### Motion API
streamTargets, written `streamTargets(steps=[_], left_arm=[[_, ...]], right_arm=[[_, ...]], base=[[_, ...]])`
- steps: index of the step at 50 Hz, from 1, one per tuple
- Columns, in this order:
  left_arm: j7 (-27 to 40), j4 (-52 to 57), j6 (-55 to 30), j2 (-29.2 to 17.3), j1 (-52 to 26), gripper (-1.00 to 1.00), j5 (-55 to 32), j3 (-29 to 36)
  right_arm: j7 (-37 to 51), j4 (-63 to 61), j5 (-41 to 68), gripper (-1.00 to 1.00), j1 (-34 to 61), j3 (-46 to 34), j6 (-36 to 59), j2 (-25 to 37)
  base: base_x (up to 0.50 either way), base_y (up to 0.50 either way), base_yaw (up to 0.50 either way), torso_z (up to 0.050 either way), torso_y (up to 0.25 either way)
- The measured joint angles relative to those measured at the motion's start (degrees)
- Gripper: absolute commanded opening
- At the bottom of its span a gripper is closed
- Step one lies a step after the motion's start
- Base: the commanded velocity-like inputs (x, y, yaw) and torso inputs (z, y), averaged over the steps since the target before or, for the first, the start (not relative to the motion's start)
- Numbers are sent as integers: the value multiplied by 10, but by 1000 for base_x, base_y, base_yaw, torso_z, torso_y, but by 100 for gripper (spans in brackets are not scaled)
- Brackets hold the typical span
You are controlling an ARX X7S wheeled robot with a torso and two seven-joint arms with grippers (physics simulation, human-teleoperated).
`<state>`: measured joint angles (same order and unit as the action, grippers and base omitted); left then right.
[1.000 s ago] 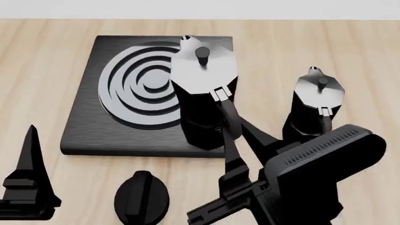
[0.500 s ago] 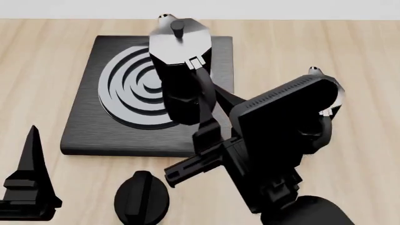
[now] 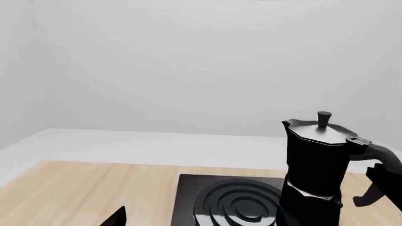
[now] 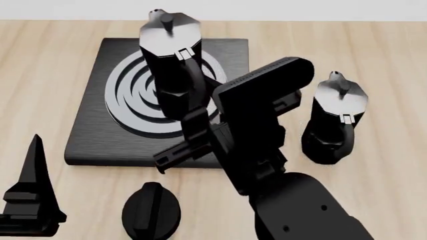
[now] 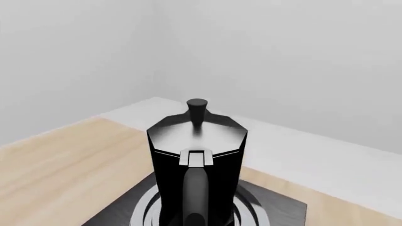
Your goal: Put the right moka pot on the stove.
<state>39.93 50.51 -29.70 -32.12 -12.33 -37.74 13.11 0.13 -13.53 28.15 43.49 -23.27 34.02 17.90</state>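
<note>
Right moka pot (image 4: 171, 55) in right gripper (image 4: 195, 121) over stove (image 4: 100, 120)

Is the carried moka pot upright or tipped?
Upright. In the left wrist view the moka pot stands vertical, lid knob on top, over the stove; the right gripper holds its handle.

moka pot (image 4: 172, 65) over stove (image 4: 100, 130), second pot (image 4: 333, 120) right

Before you lies a light wooden table (image 4: 393, 50) with lengthwise grain. Directly on it, at upper left of the head view, sits the stove (image 4: 93, 135), a flat black slab with concentric grey rings. At the right stands a black moka pot (image 4: 333, 120), apart from the stove. At lower centre rests a small black knob (image 4: 151, 212).
</note>
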Motion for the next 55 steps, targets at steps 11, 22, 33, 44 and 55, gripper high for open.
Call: streamTargets(steps=[11, 22, 33, 44, 55], left_arm=[[-1, 0, 4, -1, 1, 100, -2, 0], [-1, 0, 7, -3, 2, 100, -5, 0], [1, 1, 8, -4, 1, 100, -7, 0], [1, 0, 11, -6, 1, 100, -8, 2], [2, 0, 11, -7, -1, 100, -9, 4]], right_arm=[[-12, 80, -20, -100, 29, -18, -33, -29], [-25, 173, -39, -100, 60, -30, -75, -60], [-39, 267, -54, -100, 91, -40, -123, -90], [-53, 371, -66, -100, 122, -44, -180, -117], [-68, 474, -74, -100, 153, -52, -241, -142]], base=[[0, 0, 0, 0, 1], [0, 0, 0, 0, 1], [0, 0, 0, 1, 1], [0, 0, 0, 0, 1], [0, 0, 0, 0, 1]])
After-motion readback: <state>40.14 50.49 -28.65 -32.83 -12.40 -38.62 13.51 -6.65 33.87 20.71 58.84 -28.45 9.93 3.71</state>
